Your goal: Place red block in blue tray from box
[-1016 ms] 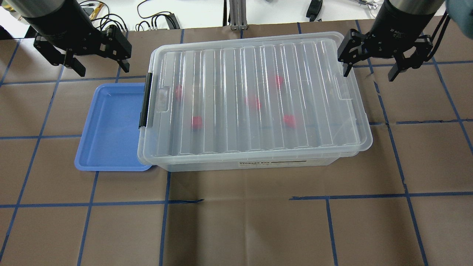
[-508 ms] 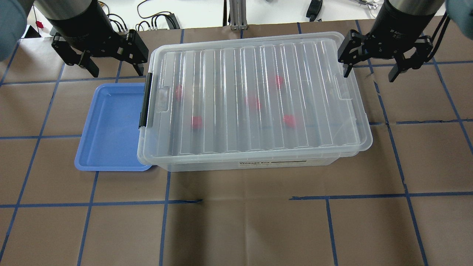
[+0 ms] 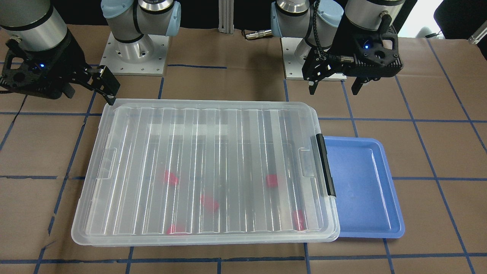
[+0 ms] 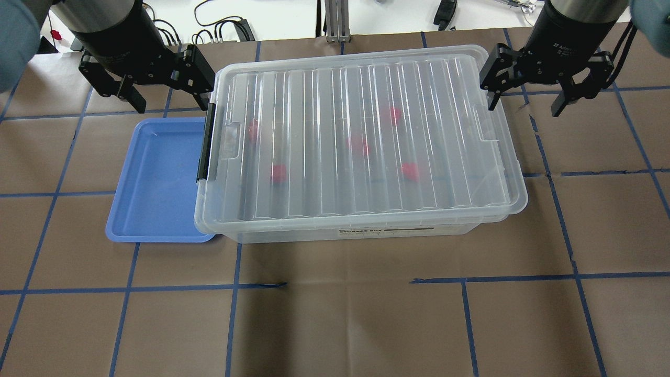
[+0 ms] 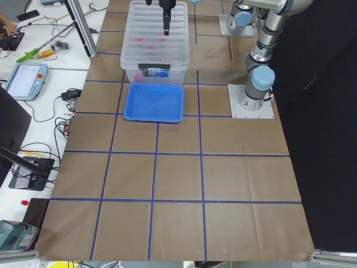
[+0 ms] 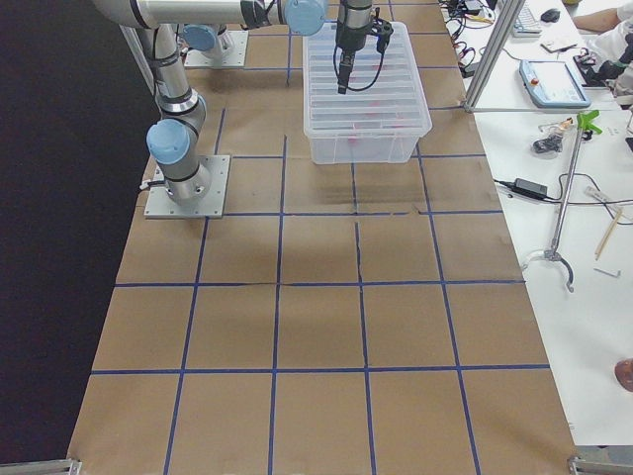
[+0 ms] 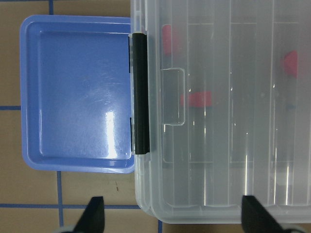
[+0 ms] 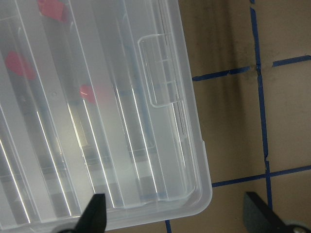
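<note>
The box is a clear bin with its ribbed lid closed and a black latch on its left end. Several red blocks show blurred through the lid, one of them near the latch end. The blue tray lies empty against the box's left end, its edge under the lid's overhang. My left gripper is open and empty above the box's far left corner and the tray's far edge. My right gripper is open and empty above the box's far right corner. The left wrist view shows the tray and the latch.
Brown paper with a blue tape grid covers the table. Cables and an aluminium post sit beyond the far edge. The arm bases stand behind the box in the front-facing view.
My left gripper has moved right, from beyond the tray's far left to the box's far left corner. The right gripper has barely moved. Box, tray and blocks are unmoved.
</note>
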`<control>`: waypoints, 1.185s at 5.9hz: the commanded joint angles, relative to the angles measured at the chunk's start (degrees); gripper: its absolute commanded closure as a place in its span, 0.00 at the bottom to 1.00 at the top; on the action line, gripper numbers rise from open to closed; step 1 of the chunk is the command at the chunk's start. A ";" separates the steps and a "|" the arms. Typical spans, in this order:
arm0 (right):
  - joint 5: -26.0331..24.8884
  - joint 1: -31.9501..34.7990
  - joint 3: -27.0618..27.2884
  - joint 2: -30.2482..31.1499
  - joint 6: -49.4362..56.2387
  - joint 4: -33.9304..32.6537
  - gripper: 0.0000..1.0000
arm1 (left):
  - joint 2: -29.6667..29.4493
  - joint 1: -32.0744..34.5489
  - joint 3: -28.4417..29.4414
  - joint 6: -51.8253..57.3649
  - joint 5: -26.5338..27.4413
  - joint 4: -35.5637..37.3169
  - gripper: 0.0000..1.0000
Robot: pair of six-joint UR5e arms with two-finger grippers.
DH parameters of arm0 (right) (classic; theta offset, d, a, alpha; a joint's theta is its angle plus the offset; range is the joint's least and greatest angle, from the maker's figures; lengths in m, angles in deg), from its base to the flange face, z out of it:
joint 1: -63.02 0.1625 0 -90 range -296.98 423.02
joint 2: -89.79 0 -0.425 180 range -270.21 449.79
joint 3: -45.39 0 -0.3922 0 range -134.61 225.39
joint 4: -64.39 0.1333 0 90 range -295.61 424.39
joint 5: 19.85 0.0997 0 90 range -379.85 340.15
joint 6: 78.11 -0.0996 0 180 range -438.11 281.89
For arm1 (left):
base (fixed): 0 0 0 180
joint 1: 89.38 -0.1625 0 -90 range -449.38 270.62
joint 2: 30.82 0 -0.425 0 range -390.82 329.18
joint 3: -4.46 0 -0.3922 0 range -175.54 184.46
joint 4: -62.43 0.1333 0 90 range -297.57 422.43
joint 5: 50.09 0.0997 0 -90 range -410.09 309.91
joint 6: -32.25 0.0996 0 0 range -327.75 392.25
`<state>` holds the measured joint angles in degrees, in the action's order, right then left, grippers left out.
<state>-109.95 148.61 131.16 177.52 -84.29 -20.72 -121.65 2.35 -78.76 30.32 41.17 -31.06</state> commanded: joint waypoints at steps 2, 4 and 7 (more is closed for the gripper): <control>0.19 -4.34 0.01 -0.89 5.42 -1.89 0.00 | 0.30 0.03 -0.01 -0.18 0.06 0.06 0.02; 0.11 -7.36 0.01 -4.92 10.31 -7.49 0.00 | -0.13 0.03 0.78 -0.36 0.15 0.06 0.02; 0.45 -6.84 2.54 -9.87 18.21 -10.78 0.00 | 0.04 0.12 0.34 -0.36 0.15 -0.03 0.02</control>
<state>-109.58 141.48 132.12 168.12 -67.79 -31.10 -121.68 2.41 -78.12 29.96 41.31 -31.04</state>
